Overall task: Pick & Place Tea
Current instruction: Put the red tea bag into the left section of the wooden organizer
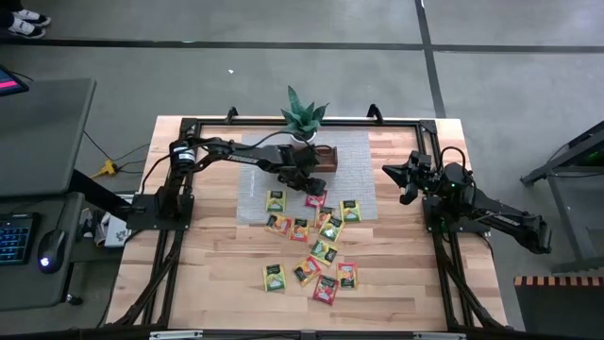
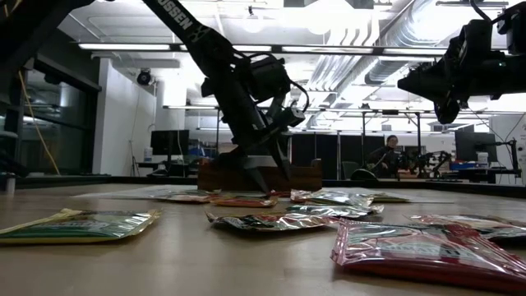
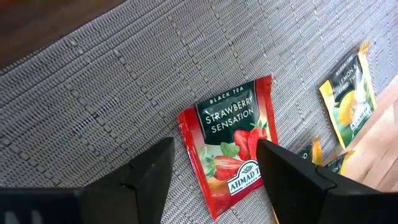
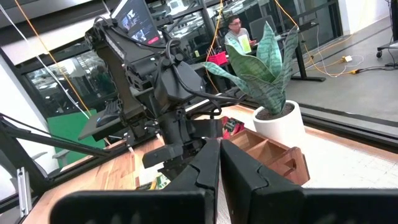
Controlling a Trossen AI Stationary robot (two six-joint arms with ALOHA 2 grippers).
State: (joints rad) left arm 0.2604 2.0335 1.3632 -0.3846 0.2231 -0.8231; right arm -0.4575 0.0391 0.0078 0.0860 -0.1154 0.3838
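— Over the grey woven mat (image 1: 354, 165), just in front of the wooden tray (image 1: 326, 156), the left gripper (image 1: 311, 192) is down low. See it?

— Yes. Its fingers (image 3: 146, 180) stand spread, one on each side of a red tea packet (image 3: 230, 146) lying flat on the mat. The label reads Strawberry Sensation. The fingers are not pinching it; mat shows between the left finger and the packet's edge.

— And the rest of the tea?

— Scattered. A yellow lemon packet (image 3: 348, 93) lies near the red one, close to the mat's edge. More packets (image 1: 307, 255) in red, orange, yellow and green are spread from the mat's front part down onto the bare wooden table (image 1: 198, 283), some overlapping.

— From table height?

— Crinkled packets in the foreground, a red one (image 2: 427, 251) closest, a green one (image 2: 78, 224) off to the side. The left arm reaches down in front of the tray behind them.

— The right gripper (image 1: 394, 173)?

— Held up off the table at the right side, well apart from the packets. Its fingers (image 4: 249, 174) are pressed together with nothing between them.

— The potted plant (image 1: 304, 118)?

— Upright, just behind the tray.
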